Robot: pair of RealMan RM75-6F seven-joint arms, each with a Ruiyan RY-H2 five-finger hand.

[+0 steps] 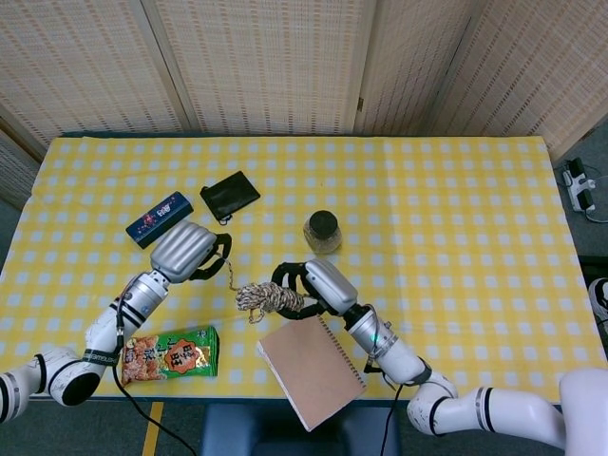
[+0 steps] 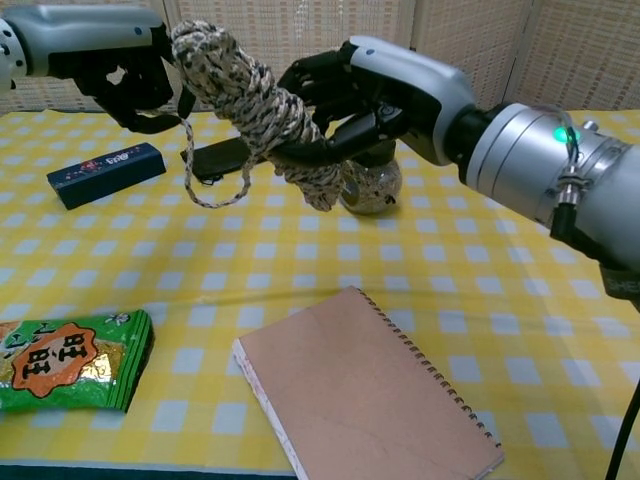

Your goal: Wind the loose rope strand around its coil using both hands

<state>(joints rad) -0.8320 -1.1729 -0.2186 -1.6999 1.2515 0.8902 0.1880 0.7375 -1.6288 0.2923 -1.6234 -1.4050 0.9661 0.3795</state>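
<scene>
My right hand (image 1: 316, 283) (image 2: 375, 95) grips a speckled rope coil (image 1: 268, 298) (image 2: 255, 102) and holds it above the table, tilted toward the left. A loose strand (image 1: 231, 275) (image 2: 205, 165) hangs slack in a loop from the coil up to my left hand (image 1: 187, 252) (image 2: 120, 62), which pinches its end. Both hands are close together over the table's front middle.
A glass jar with a black lid (image 1: 322, 231) (image 2: 372, 184) stands behind the coil. A brown spiral notebook (image 1: 310, 368) (image 2: 365, 398) lies in front, a green snack bag (image 1: 171, 355) (image 2: 65, 358) front left. A blue box (image 1: 159, 218) (image 2: 95, 172) and black pouch (image 1: 229, 197) (image 2: 215, 158) lie further back.
</scene>
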